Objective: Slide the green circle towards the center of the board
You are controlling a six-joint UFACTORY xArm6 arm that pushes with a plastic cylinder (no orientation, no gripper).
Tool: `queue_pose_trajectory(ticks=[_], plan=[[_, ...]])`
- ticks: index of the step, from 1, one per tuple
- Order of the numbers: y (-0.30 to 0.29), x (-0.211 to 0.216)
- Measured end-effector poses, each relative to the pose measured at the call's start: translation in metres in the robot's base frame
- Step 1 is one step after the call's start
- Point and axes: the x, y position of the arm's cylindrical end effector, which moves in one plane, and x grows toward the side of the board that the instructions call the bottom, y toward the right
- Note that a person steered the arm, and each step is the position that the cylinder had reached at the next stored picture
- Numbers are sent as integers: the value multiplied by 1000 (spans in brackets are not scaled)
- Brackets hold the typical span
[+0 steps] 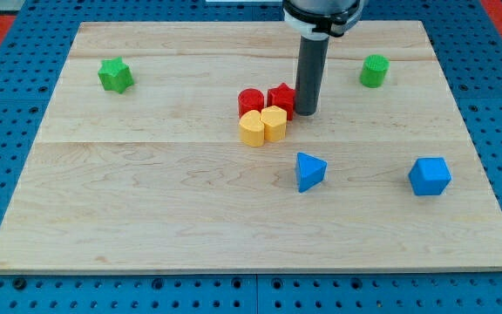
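Observation:
The green circle (374, 71) stands near the board's top right. My tip (308, 113) is on the board near the middle, well to the left of and below the green circle, just right of a red star-shaped block (281, 98). The dark rod rises from the tip to the view's top. A red round block (250, 101) sits left of the red star. Two yellow blocks touch below them, a hexagon-like one (252, 128) and a heart-like one (274, 121).
A green star block (115, 75) lies at the top left. A blue triangle block (309, 170) sits below the centre and a blue cube-like block (430, 175) at the right. The wooden board (146, 218) rests on a blue pegboard.

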Motion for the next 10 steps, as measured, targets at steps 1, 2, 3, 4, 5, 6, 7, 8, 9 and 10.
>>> queue_pose_trajectory(ticks=[1,2,3,4,5,6,7,8,9,10], plan=[[24,-1],[73,-2],[106,-34],[140,-71],[143,-101],[142,-118],[152,-138],[141,-174],[105,-160],[103,-115]])
